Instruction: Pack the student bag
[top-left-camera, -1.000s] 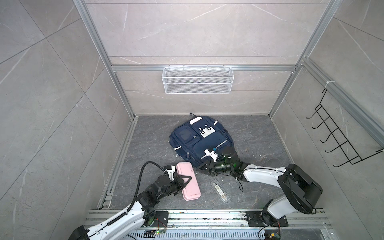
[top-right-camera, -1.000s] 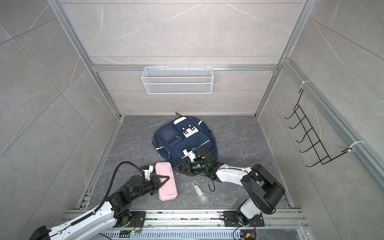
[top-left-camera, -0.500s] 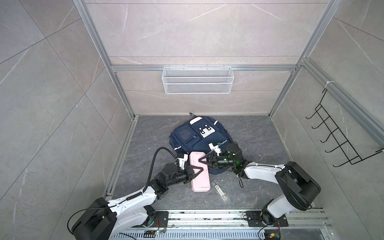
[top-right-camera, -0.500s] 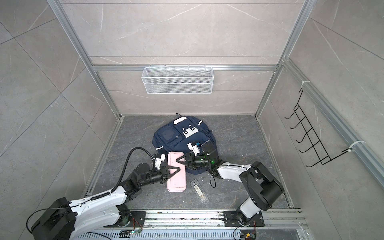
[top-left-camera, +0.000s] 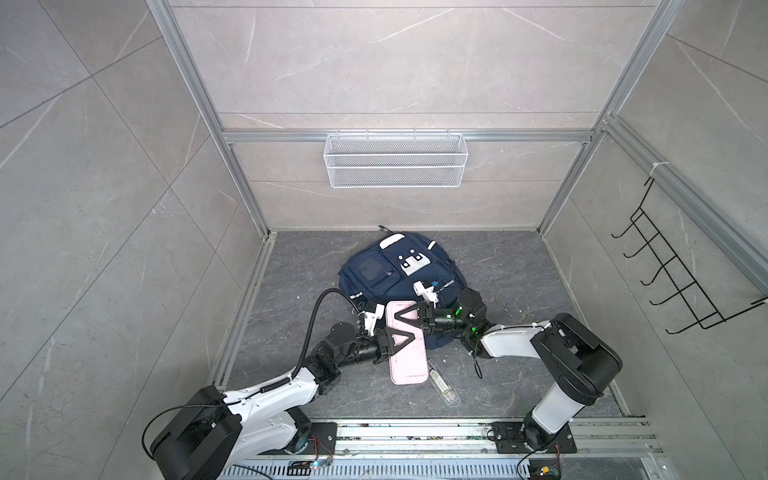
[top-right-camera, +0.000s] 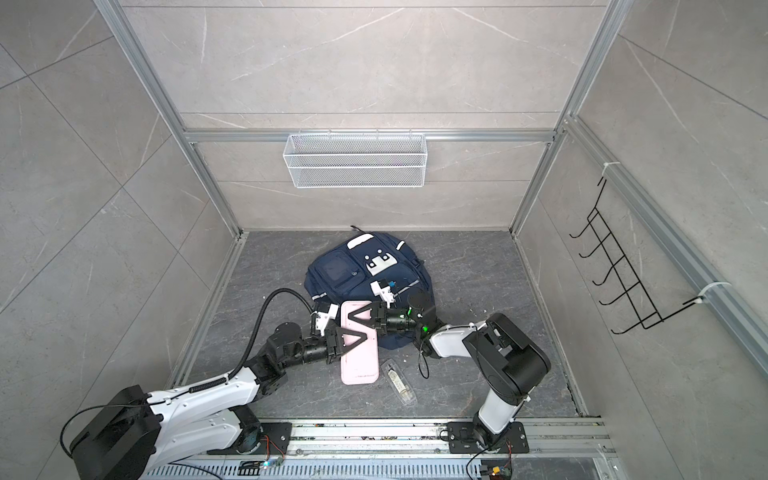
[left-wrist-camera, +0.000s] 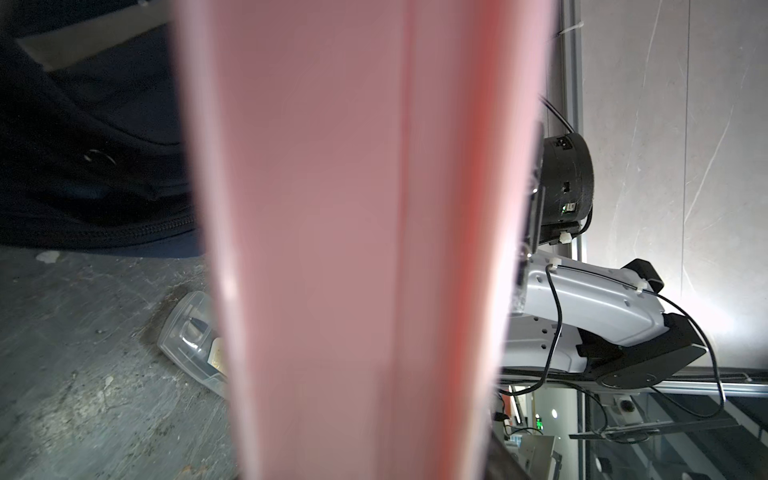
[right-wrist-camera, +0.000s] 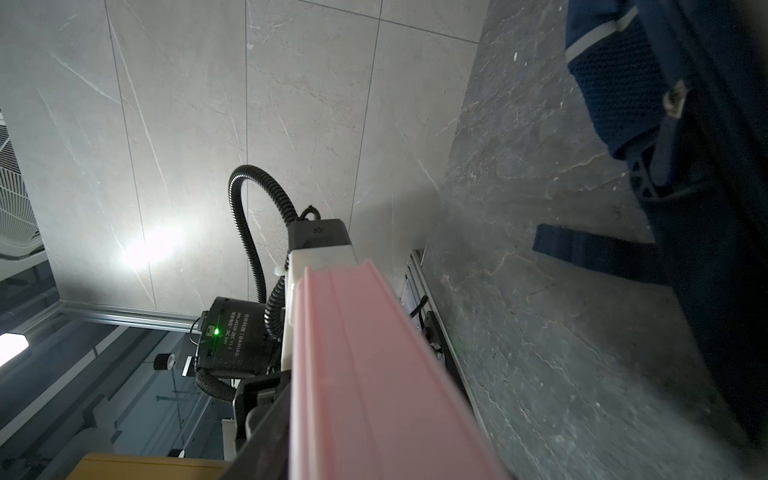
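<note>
grey stone floor (top-left-camera: 519, 270) between tiled walls carries the navy backpack (top-left-camera: 374, 270), which lies flat toward the back wall. a pink case (top-left-camera: 409, 361) overlaps its near edge. the left gripper (top-left-camera: 405, 338) and right gripper (top-left-camera: 405, 318) reach in from opposite sides, jaws set either side of the pink case. i cannot tell whether either one presses on it. a clear plastic case (top-left-camera: 444, 384) lies just beside it.

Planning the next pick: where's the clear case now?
In both top views the clear case lies on the floor, just right of the near end of the pink case.
</note>
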